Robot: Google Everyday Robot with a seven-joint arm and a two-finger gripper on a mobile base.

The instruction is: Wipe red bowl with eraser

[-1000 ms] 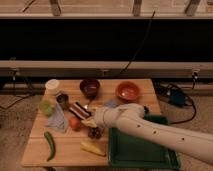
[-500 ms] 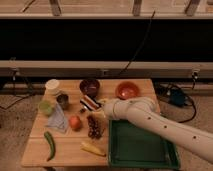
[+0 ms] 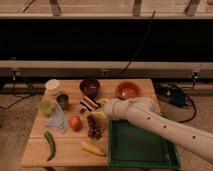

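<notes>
The eraser [image 3: 89, 103], a small block with black, red and white stripes, is held by my gripper above the wooden table [image 3: 37, 150] in front of a dark brown bowl [image 3: 90, 87]. The red bowl [image 3: 126, 90] stands at the table's back right, empty as far as I can see. My gripper [image 3: 101, 108] is at the end of the white arm that reaches in from the lower right. It is holding the eraser's right end. The red bowl is a short way behind and to the right of the gripper.
A white cup [image 3: 52, 86], a green cup [image 3: 46, 106], a dark can [image 3: 63, 101], a pale blue cloth [image 3: 57, 120], an orange fruit [image 3: 75, 122], dark grapes [image 3: 93, 127], a green chilli [image 3: 49, 145] and a yellow item [image 3: 92, 148] fill the left half. A green tray [image 3: 142, 157] sits front right.
The arm's end has moved from over the grapes up and back with the eraser. The bowls have stayed in place.
</notes>
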